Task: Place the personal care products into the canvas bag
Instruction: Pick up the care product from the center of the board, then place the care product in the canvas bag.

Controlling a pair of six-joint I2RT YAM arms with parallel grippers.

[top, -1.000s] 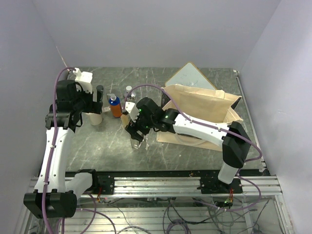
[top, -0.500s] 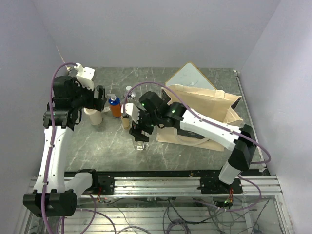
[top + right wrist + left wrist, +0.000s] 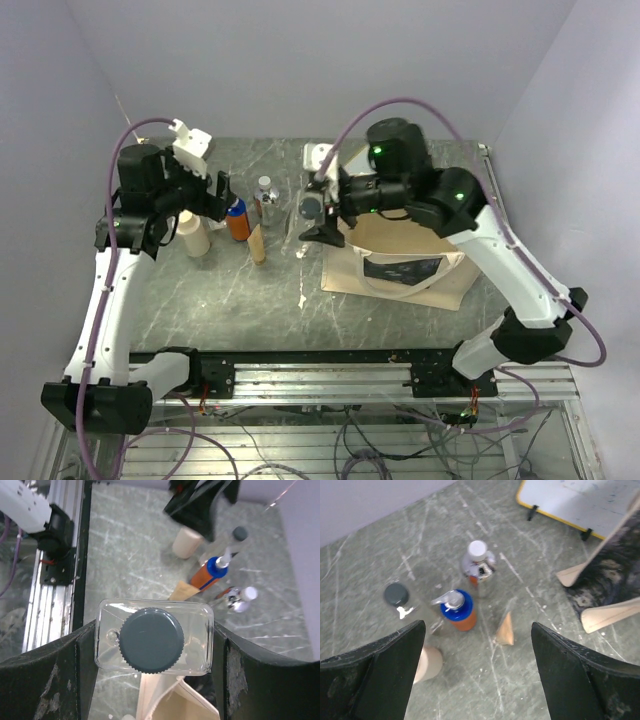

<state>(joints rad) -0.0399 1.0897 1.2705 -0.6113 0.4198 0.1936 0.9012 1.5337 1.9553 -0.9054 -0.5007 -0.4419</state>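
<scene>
Right gripper point(image 3: 320, 214) pinching clear square dark-capped bottle point(image 3: 152, 639) beside cream canvas bag point(image 3: 345, 276), not yet inside; left gripper point(image 3: 477, 628) spread above orange blue-capped bottle point(image 3: 460, 615) and four other containers, all unbagged.

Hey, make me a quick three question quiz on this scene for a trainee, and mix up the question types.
1. True or false: the right pincer grips a clear rectangular plastic bottle with a dark screw cap.
2. The left pincer is: A) shut and empty; B) open, holding nothing; C) clamped on a product.
3. Fill in: the orange plastic bottle has a ____ cap.
Key: 1 true; 2 B; 3 blue.
</scene>
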